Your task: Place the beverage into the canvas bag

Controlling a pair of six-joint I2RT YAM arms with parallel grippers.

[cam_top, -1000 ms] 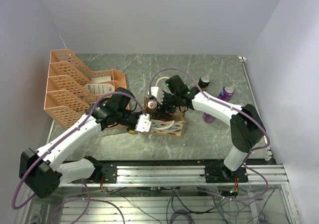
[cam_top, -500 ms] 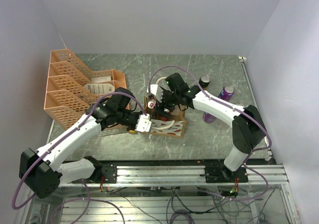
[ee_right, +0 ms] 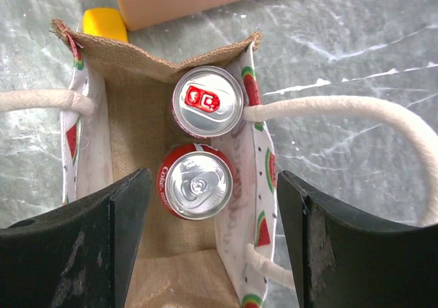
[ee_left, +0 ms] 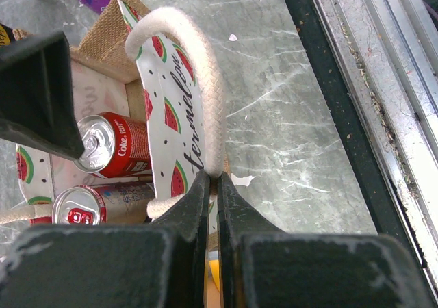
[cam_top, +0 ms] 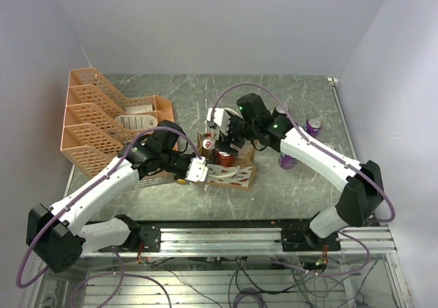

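Canvas bag (ee_left: 174, 116) pinched by left gripper (ee_left: 213, 179), clear only from left wrist

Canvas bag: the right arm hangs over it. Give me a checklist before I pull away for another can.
1. Coke can inside the canvas bag, upright: ok.
2. Second can beside it, upright: ok.
3. Right tool open, holding nothing: ok.
4. Left tool shut on the bag's front panel: ok.
5. Right tool clear of the rope handles: cannot tell.
6. Purple can outside the bag, upright: ok.
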